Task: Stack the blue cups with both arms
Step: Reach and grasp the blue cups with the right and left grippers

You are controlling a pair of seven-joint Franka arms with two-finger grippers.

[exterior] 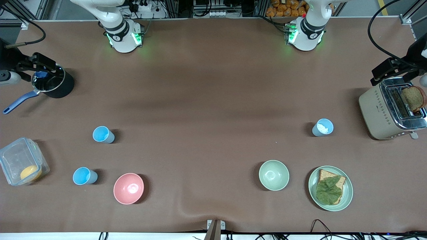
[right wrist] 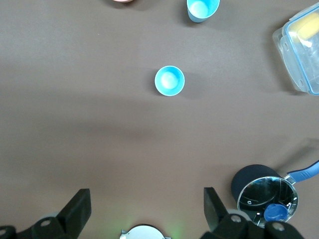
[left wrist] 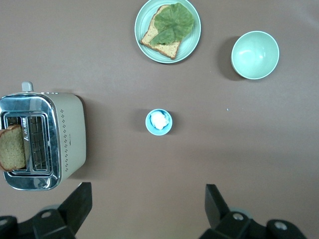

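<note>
Three light-blue cups stand upright on the brown table. Two are toward the right arm's end: one [exterior: 103, 134] and one [exterior: 84, 176] nearer the front camera; both show in the right wrist view [right wrist: 169, 80] [right wrist: 202, 9]. The third cup [exterior: 323, 127] stands toward the left arm's end with something white inside, and shows in the left wrist view [left wrist: 159, 122]. My left gripper [left wrist: 147, 206] is open and empty, high over bare table. My right gripper [right wrist: 147, 206] is open and empty, high above bare table. Both grippers show in the front view.
A pink bowl [exterior: 128, 188] sits beside the nearer cup. A pale green bowl [exterior: 274, 175] and a plate [exterior: 347, 196] with bread and lettuce sit near the front edge. A toaster [exterior: 377, 113], a black pot [exterior: 63, 88] and a clear container [exterior: 13, 156] stand at the table's ends.
</note>
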